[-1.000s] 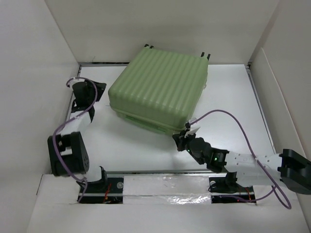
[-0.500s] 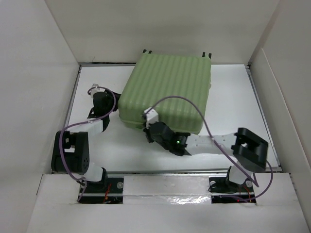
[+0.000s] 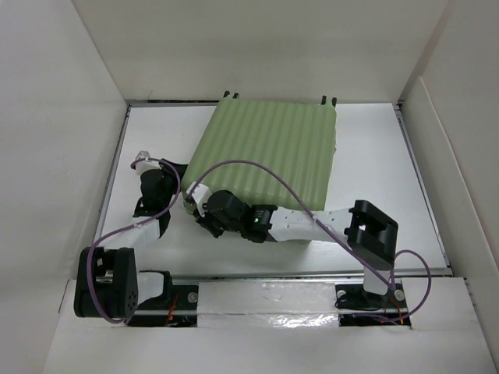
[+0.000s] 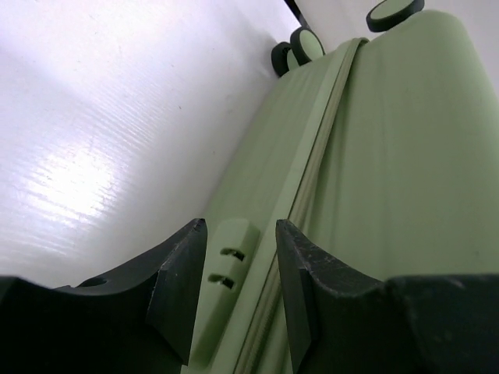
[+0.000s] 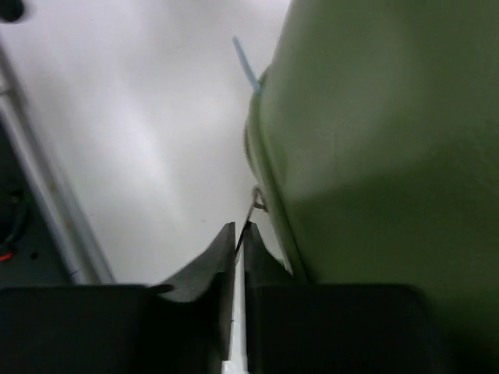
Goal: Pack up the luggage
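suitcase: the pale green ribbed hard-shell suitcase (image 3: 269,152) lies flat on the white table (image 3: 374,156), lid down on the base, small black-and-green wheels (image 4: 308,47) at the far edge. It sits mid-table, toward the back.
right fingers: my right fingers (image 5: 230,243) are pressed together at the near-left corner of the shell, tips right at the seam. A thin metal zipper pull (image 5: 253,204) runs from the tips up to the seam. It looks pinched, but the wrist view is dark and soft there, so I won't swear to it.
left fingers: my left fingers (image 4: 187,257) stand partly apart on the suitcase's left side, straddling a small green slotted tab (image 4: 226,249) beside the seam. Gaps show on both sides; nothing is gripped.
step: my read is zipping the closed shell shut, not loading it.
next: draw the zipper pull along the seam and round the corner, keeping the pull in line with the track. Left side should brace the shell so it doesn't slide on the table.
watch: a light blue strip (image 5: 245,64) pokes out of the seam further along; it could jam the slider.
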Tool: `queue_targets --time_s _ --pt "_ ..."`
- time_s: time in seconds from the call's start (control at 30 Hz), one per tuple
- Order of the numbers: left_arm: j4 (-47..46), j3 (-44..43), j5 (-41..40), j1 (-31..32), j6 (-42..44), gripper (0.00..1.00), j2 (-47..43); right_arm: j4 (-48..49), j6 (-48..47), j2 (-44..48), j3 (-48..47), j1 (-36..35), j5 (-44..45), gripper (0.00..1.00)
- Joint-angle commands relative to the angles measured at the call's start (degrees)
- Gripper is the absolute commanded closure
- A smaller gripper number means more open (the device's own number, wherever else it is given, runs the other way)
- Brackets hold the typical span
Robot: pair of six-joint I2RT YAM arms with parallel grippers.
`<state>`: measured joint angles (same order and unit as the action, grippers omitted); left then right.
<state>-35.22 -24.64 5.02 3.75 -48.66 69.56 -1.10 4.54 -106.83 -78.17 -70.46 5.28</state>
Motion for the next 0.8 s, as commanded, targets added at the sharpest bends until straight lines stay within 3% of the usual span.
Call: queue_targets --time_s 0.0,0.03,0.07,0.1,0.17,0.23,0.33,0.43,0.47,0.5,0.53,0.6,0.63,0.77 --pt "-4.06 2.05 9.05 5.04 0.59 0.62 -3.02 14.73 1.18 4.33 0.27 -8.56 -23.31 0.85" --pt "-4.06 2.40 8.61 5.04 0.59 0.62 -3.29 14.47 1.18 8.78 2.04 -8.56 -21.12 0.67" --pt "-4.24 2.84 8.35 5.04 0.59 0.62 -3.81 13.25 1.09 11.26 3.62 -8.56 -20.05 0.38" --pt "-4.15 2.93 8.08 5.04 0.94 0.62 -4.17 11.93 0.74 13.81 4.95 -8.56 -18.30 0.26" --pt "-3.63 2.85 7.64 5.04 1.38 0.62 -4.95 7.03 -0.92 21.17 7.24 -8.56 -12.68 0.15" --pt "-3.36 3.02 7.47 5.04 1.47 0.62 -5.57 4.10 -1.54 25.77 9.08 -7.34 -10.13 0.16" --pt "-3.54 3.11 7.81 5.04 1.73 0.62 -6.19 1.28 -1.11 34.99 11.45 -1.46 -10.11 0.23" --pt "-3.45 3.37 8.08 5.04 2.26 0.62 -6.80 -1.18 1.87 45.89 16.63 10.48 -2.87 0.92" --pt "-3.45 3.55 8.17 5.04 2.52 0.63 -7.33 0.47 4.23 48.96 21.69 14.78 -0.82 1.00" --pt "-3.45 3.55 8.43 5.04 2.70 0.64 -7.59 2.32 5.04 51.86 24.18 19.43 1.73 1.00" --pt "-3.28 3.55 8.34 5.74 2.96 0.64 -8.03 2.25 6.44 56.68 26.29 29.14 7.15 1.00" --pt "-1.53 2.85 6.86 8.11 4.45 0.67 -9.35 2.25 9.61 59.27 31.73 39.55 9.74 1.00" --pt "-0.47 2.50 4.41 9.16 5.06 0.68 -9.79 2.86 10.31 59.97 33.68 49.35 9.58 1.00" --pt "2.17 1.44 1.40 12.42 6.65 0.71 -11.98 10.12 15.49 54.91 40.72 68.55 -3.22 1.00"
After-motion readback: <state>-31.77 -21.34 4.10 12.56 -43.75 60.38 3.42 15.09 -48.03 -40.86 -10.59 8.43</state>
